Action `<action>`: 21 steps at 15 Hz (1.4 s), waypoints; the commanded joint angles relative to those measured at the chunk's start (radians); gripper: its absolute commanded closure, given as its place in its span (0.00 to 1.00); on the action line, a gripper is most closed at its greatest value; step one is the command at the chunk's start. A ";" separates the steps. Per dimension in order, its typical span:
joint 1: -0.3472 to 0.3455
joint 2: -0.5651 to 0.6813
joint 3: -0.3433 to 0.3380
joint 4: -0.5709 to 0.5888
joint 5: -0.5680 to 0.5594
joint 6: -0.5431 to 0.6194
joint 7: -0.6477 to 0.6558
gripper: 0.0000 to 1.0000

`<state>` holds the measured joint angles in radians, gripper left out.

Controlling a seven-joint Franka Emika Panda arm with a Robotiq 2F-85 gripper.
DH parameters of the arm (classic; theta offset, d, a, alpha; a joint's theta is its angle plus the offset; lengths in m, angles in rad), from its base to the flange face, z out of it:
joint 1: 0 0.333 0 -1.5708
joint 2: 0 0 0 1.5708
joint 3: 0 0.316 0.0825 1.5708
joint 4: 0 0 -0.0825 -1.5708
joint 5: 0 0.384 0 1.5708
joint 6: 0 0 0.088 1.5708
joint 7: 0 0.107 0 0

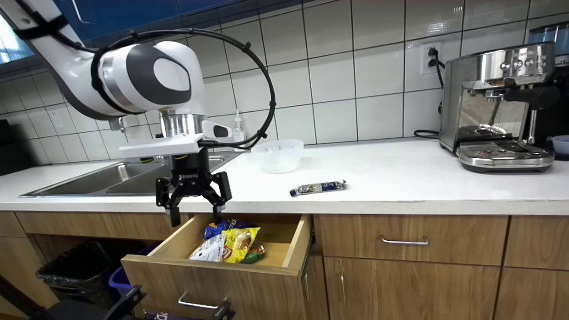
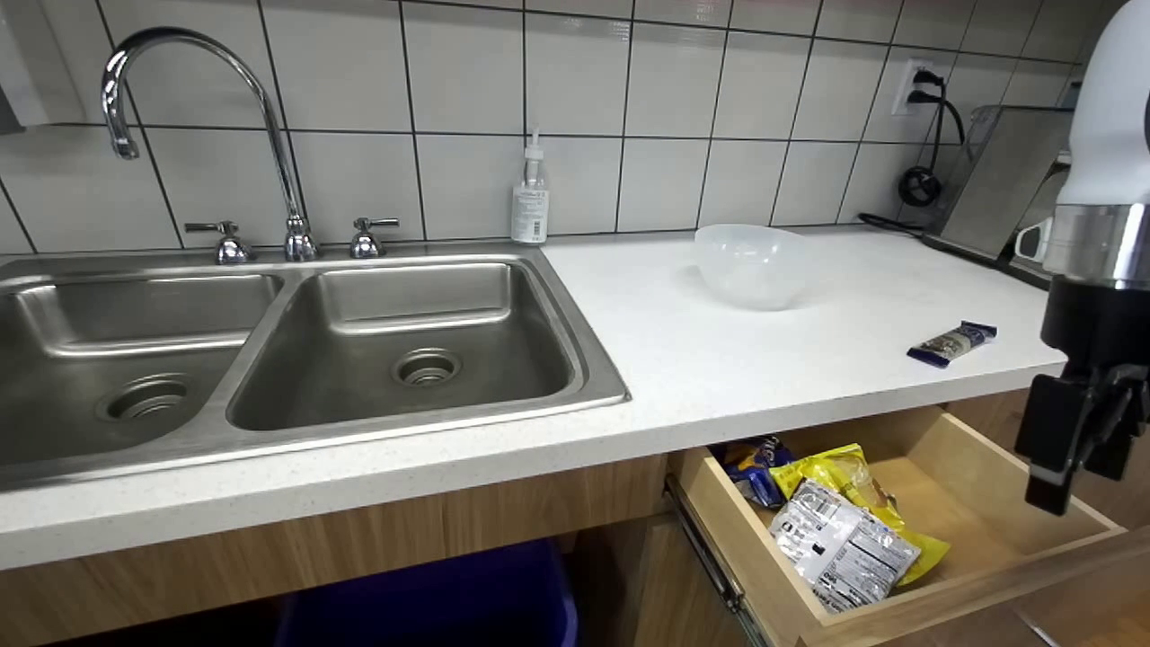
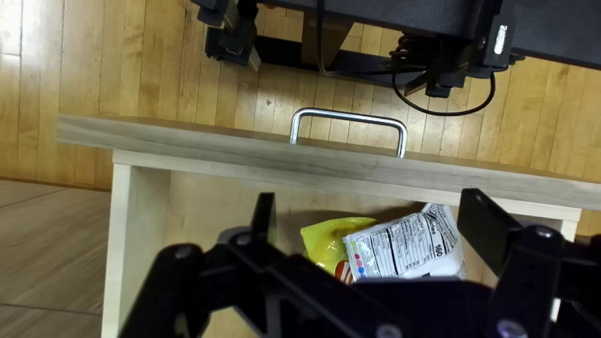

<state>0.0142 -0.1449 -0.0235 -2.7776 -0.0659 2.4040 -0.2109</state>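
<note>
My gripper is open and empty, pointing down above the open wooden drawer. In the wrist view, its fingers stand apart with a white printed packet and a yellow packet seen below between them. The white packet partly covers the yellow one. A blue packet lies at the drawer's back left corner, and a green packet shows beside the yellow one. A blue and silver wrapped bar lies on the white counter, also in an exterior view.
A translucent bowl stands on the counter near the steel double sink. A soap bottle stands by the wall. An espresso machine is at the far end. A black-lined bin and a blue bin sit below.
</note>
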 commanded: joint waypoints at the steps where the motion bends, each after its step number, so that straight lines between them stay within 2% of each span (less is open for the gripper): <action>1: -0.010 0.032 0.001 0.002 -0.010 -0.032 0.029 0.00; 15: -0.009 0.157 0.005 0.000 -0.014 -0.026 0.016 0.00; 21: -0.010 0.224 0.004 0.000 -0.039 0.016 -0.003 0.00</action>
<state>0.0142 0.0453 -0.0247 -2.7792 -0.0694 2.3949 -0.2070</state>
